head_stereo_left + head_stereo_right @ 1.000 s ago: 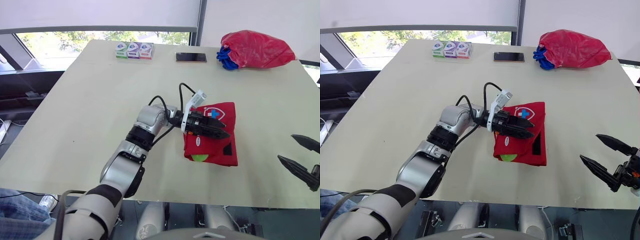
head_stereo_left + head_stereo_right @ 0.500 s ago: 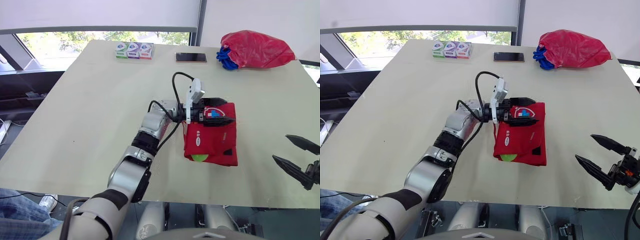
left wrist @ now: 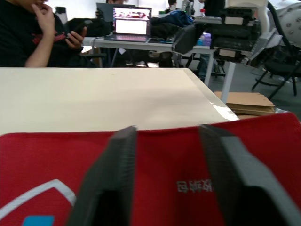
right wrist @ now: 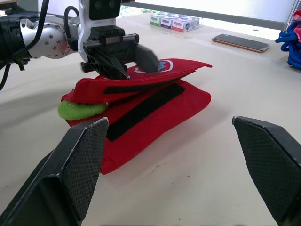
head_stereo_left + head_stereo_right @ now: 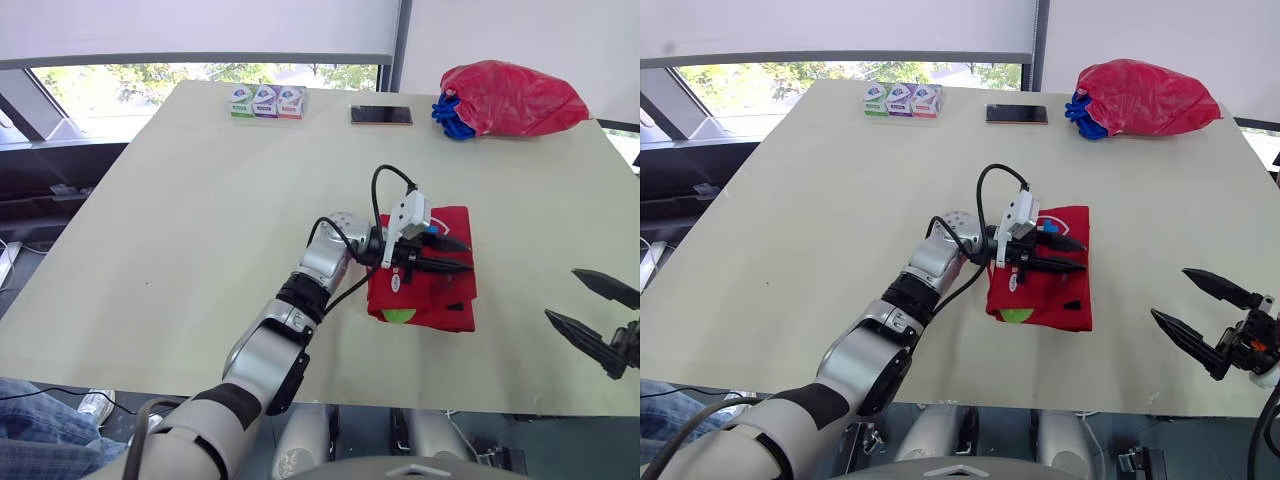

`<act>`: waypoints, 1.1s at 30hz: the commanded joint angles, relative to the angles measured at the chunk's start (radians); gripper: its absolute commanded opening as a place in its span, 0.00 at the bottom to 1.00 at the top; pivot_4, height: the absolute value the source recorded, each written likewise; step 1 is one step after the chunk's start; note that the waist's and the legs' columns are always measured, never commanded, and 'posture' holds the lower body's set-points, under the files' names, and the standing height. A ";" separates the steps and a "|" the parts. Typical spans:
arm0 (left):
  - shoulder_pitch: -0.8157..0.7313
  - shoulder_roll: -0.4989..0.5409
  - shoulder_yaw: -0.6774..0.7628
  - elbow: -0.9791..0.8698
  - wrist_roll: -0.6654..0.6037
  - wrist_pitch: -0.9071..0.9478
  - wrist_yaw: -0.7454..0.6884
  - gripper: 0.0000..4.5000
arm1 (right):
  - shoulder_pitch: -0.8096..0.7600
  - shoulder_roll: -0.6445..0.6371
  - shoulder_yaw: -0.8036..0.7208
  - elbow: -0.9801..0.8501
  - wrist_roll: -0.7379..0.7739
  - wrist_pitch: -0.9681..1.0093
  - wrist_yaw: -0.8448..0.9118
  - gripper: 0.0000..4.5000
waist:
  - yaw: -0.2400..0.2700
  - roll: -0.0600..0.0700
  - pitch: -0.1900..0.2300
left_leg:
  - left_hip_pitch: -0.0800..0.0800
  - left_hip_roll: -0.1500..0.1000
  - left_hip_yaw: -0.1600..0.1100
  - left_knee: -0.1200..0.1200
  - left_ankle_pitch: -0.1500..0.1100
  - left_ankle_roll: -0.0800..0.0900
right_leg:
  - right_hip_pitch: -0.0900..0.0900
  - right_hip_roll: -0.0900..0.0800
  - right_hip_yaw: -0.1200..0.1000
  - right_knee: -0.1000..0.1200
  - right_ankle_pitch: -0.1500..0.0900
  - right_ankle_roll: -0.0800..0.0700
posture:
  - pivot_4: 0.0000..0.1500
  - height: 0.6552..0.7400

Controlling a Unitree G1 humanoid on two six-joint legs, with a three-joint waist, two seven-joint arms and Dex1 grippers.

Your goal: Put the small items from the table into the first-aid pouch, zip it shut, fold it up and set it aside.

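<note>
One red pouch (image 5: 430, 300) lies folded on the bench (image 5: 200, 200), a green thing (image 5: 399, 316) half hidden in its fold, the left claw (image 5: 468, 256) closing on top, the right claw (image 5: 562, 294) apart nearby, with three boxes (image 5: 265, 101), one phone (image 5: 381, 115) and one red bag (image 5: 510, 98) far behind.

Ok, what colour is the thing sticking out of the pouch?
The item is lime green; right wrist view shows it best.
</note>
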 commanded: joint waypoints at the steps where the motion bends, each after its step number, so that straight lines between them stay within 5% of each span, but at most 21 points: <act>1: 0.020 -0.010 -0.057 0.011 0.050 -0.039 -0.027 0.03 | -0.003 -0.004 -0.007 -0.006 0.000 -0.032 -0.001 1.00 | 0.000 0.000 0.000 | 0.000 0.000 0.000 0.000 0.000 0.000 | 0.000 0.000 0.000 0.000 0.000 0.000 | 1.00 1.00; 13: -0.007 -0.020 -0.196 0.205 0.290 -0.273 0.078 0.01 | 0.015 0.002 -0.009 -0.006 -0.009 -0.050 -0.009 1.00 | 0.005 0.002 -0.004 | 0.001 0.000 0.000 0.001 0.000 0.000 | 0.001 0.000 0.000 0.000 -0.001 -0.001 | 1.00 1.00; 21: -0.052 -0.060 -0.082 0.165 0.179 -0.215 0.055 0.01 | 0.021 0.007 -0.001 -0.012 -0.014 -0.055 -0.016 1.00 | 0.005 0.003 -0.005 | 0.001 0.000 0.000 0.001 0.000 0.001 | 0.002 0.000 0.000 0.000 -0.001 -0.002 | 1.00 1.00; 33: -0.309 -0.094 0.099 0.425 0.167 -0.214 0.285 0.01 | 0.013 0.004 0.015 0.003 -0.013 -0.067 -0.019 1.00 | 0.001 0.002 -0.004 | -0.001 -0.001 0.000 0.000 -0.001 0.002 | 0.000 0.000 0.000 -0.001 0.000 0.002 | 1.00 1.00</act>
